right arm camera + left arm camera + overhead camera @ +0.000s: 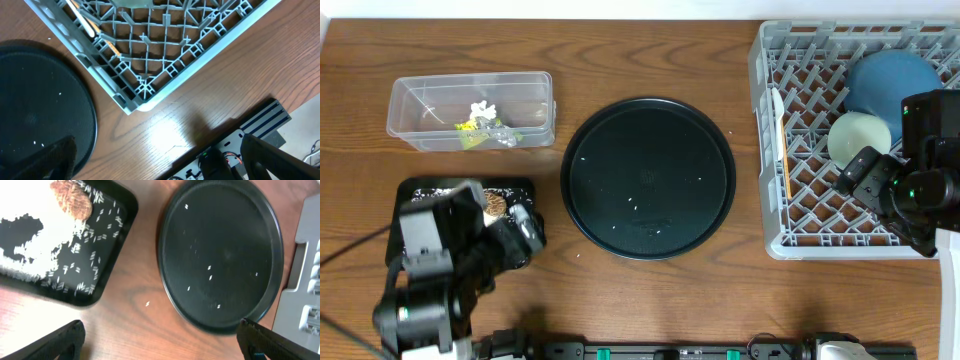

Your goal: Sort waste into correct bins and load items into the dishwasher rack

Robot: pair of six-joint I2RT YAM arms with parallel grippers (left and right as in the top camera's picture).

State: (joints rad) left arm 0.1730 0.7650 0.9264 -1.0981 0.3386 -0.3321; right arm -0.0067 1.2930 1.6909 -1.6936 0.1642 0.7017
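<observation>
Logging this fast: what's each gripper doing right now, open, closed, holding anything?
Left gripper: open, holding nothing.
Right gripper: open, holding nothing.

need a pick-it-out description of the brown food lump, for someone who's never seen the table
Find the large round black tray mid-table; to its left sits a shallow black rectangular tray. The brown food lump lies in that tray near its far edge, the only brown, rounded piece among the white rice grains.

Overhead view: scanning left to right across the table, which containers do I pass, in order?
Clear tub and, below it, black rectangular tray → round black tray → grey dishwasher rack.
</observation>
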